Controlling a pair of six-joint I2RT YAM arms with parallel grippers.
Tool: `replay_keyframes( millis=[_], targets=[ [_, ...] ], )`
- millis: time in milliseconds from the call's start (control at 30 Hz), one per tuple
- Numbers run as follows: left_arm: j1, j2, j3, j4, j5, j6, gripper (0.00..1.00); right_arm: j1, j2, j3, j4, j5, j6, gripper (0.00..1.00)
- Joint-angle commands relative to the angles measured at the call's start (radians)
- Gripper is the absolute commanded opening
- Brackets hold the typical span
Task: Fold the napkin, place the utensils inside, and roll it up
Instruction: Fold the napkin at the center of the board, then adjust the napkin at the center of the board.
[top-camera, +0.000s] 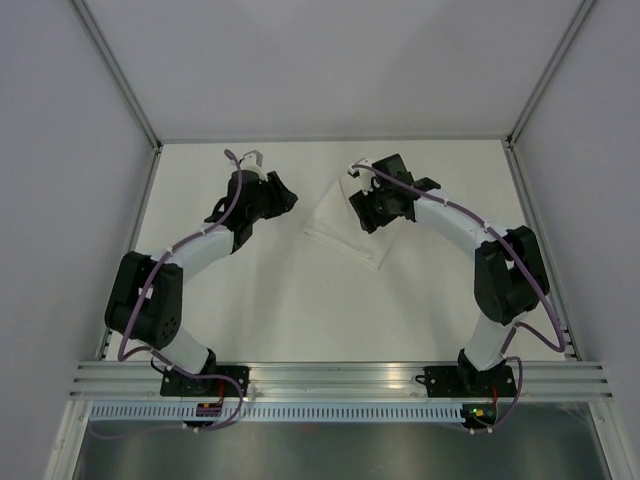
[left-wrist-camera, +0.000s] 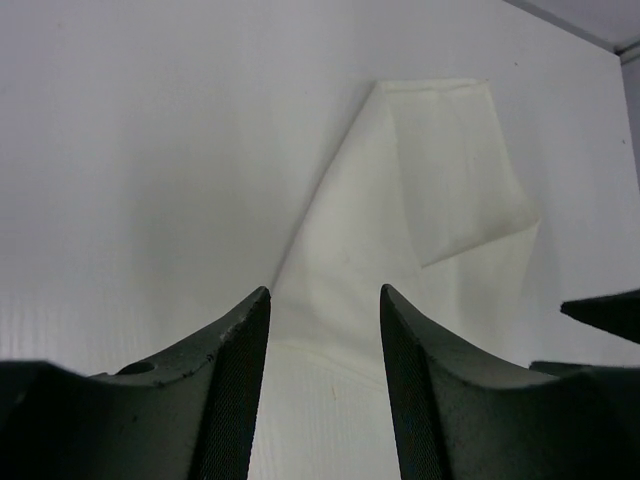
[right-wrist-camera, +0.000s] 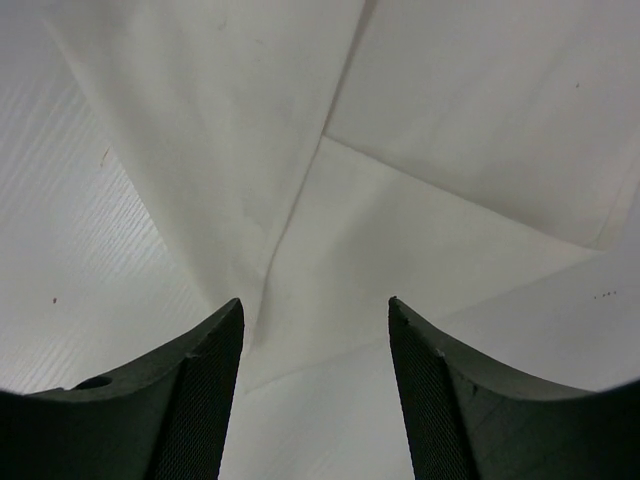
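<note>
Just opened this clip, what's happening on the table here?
A white napkin lies partly folded on the table, with one flap turned over. The right gripper hangs right above the cloth, fingers apart and holding nothing. The left gripper sits at the napkin's left side, pointed toward it, also open and empty. No utensils show in any view.

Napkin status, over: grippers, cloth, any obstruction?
White thin cloth napkin partly folded, lying flat. Left gripper open, empty, beside it. Right gripper open, empty, over it. No utensils in view.

No legible text, label, brand, number or sign anywhere.
</note>
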Motion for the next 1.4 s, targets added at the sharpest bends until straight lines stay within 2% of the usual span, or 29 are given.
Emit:
replay_keyframes(
  millis=[0, 67, 267, 467, 567, 700, 933, 1133, 1367],
  targets=[
    [0.025, 0.101, 0.139, -0.134, -0.066, -0.019, 0.54, 0.013, -0.049, -0.033, 0.031, 0.161, 0.012, 0.66],
    [0.028, 0.160, 0.187, -0.149, -0.066, 0.006, 0.52, 0.003, -0.057, -0.060, 0.058, 0.236, 0.015, 0.65],
    [0.030, 0.389, 0.383, -0.194, 0.005, -0.017, 0.45, -0.108, -0.046, -0.125, 0.083, 0.212, -0.024, 0.58],
    [0.011, 0.472, 0.415, -0.198, -0.001, -0.060, 0.44, -0.174, -0.026, -0.146, 0.114, 0.225, -0.046, 0.51],
    [-0.004, 0.504, 0.423, -0.209, 0.002, -0.080, 0.41, -0.195, 0.004, -0.144, 0.115, 0.219, -0.049, 0.42],
    [-0.027, 0.515, 0.403, -0.208, -0.011, -0.112, 0.38, -0.215, 0.035, -0.149, 0.140, 0.230, -0.058, 0.36],
    [-0.045, 0.494, 0.311, -0.163, -0.035, -0.172, 0.36, -0.221, 0.161, -0.124, 0.155, 0.203, -0.083, 0.33],
    [-0.058, 0.429, 0.156, -0.071, -0.055, -0.229, 0.34, -0.217, 0.242, -0.058, 0.144, 0.158, -0.083, 0.32],
    [-0.088, 0.343, -0.025, 0.016, -0.066, -0.273, 0.33, -0.157, 0.248, -0.037, 0.152, 0.152, -0.080, 0.32]
  ],
)
